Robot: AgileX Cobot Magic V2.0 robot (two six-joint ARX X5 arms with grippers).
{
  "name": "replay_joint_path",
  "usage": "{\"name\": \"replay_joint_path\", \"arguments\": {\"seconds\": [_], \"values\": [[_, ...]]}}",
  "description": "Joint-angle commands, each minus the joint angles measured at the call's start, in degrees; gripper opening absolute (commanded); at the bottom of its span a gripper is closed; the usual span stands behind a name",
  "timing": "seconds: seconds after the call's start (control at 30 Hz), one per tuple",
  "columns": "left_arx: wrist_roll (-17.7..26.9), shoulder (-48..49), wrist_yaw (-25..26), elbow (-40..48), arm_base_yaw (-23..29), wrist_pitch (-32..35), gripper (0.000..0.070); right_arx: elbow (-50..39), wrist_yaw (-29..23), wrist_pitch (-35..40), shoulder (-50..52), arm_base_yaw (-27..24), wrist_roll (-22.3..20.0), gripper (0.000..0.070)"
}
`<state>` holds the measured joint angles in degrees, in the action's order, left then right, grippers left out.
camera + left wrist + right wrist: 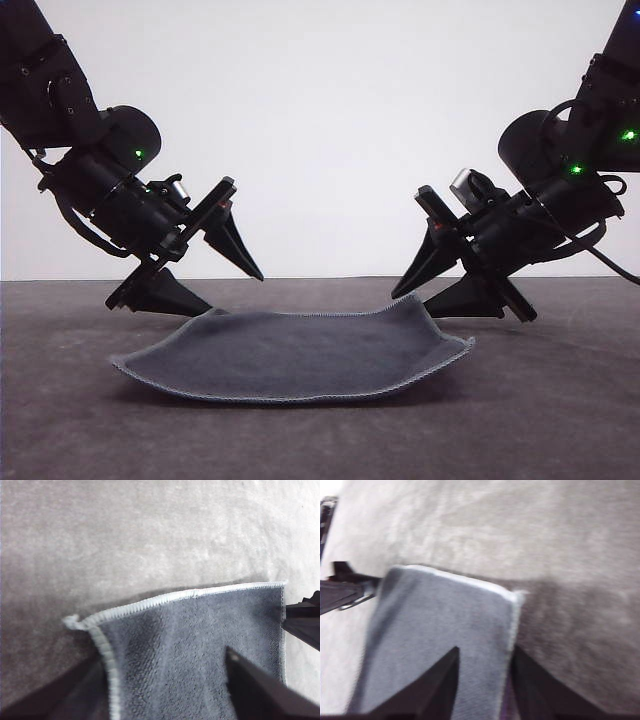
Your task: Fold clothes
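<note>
A plain white wall stands behind a grey, felt-like table top (560, 420), and there is a wide stretch of bare surface in front of the work and to either side of it.

The cloth (295, 355) lies near the middle of the table, dark grey face up, its pale stitched edging running all round. From the front it spreads wider from left to right than from front to back, so its long line runs across the table between the two arms. The near edge rests on the surface, bowed a little, while both far corners are raised off it. In the right wrist view a sliver of purple shows under the lifted edge (506, 700).

The left gripper (212, 290) comes down at a slant from the upper left, its fingers spread wide, the lower one at the cloth's far left corner and the upper one well above it. In the left wrist view the corner (75, 622) is just ahead of the left finger's tip.

The right gripper (412, 300) slants in from the upper right, mirror fashion, also parted, its fingers either side of the raised far right corner. In the right wrist view the cloth's edge (512, 625) runs between the two fingertips (440, 680).
</note>
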<state>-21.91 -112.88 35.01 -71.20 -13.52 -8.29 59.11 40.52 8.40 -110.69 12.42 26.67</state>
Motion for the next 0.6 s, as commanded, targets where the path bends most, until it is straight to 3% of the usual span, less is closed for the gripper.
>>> {"name": "replay_joint_path", "arguments": {"seconds": [0.0,0.1,0.57], "values": [[0.21,-1.55,-0.56,-1.14,-0.04,0.42,0.0136,1.07,-0.05,0.56,-0.96,0.59,0.29,0.0068],[0.22,-1.53,-1.91,-1.14,-0.04,0.50,0.0022,1.07,-0.17,0.55,-0.96,0.70,0.25,0.0001],[1.64,-0.76,-2.87,-1.14,0.07,-0.83,0.0008,1.09,0.87,0.35,-0.52,0.58,-0.15,0.0000]]}}
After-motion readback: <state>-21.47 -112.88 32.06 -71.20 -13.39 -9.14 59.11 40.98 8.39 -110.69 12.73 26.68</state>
